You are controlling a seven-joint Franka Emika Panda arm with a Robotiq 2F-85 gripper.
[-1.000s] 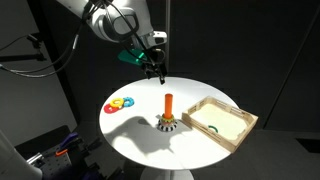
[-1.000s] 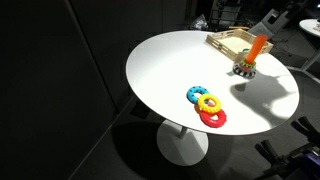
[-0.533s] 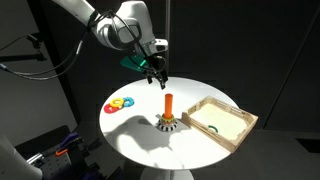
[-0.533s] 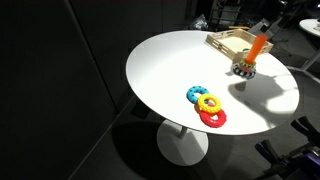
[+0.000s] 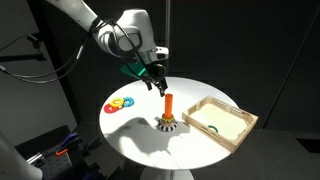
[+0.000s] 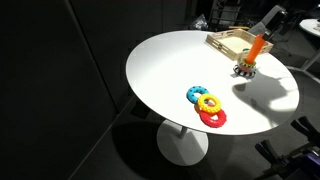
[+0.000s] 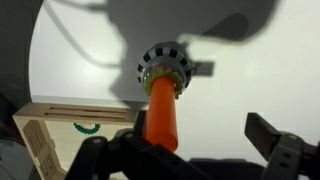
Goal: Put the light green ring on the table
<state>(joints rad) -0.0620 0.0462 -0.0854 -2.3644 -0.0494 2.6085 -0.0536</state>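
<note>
An orange peg [image 5: 169, 104] stands upright on a toothed black-and-white base [image 5: 167, 125] near the middle of the round white table [image 5: 135, 138]. In the wrist view a very pale green ring [image 7: 163, 83] sits around the foot of the peg [image 7: 164, 118], on the base [image 7: 164, 63]. My gripper [image 5: 157, 84] hangs just above and beside the peg top. It is open and empty. In the wrist view the peg rises between the fingers [image 7: 185, 150], nearer the left one. The peg [image 6: 256, 48] also shows in an exterior view.
Red, yellow and blue rings [image 5: 120, 104] lie together on the table, away from the peg [image 6: 206, 106]. A light-wood tray [image 5: 222, 121] stands beside the peg and holds a small stronger-green piece [image 7: 85, 127]. The surroundings are dark.
My gripper has come down and slightly sideways toward the top of the orange peg. Nothing on the table has moved.
</note>
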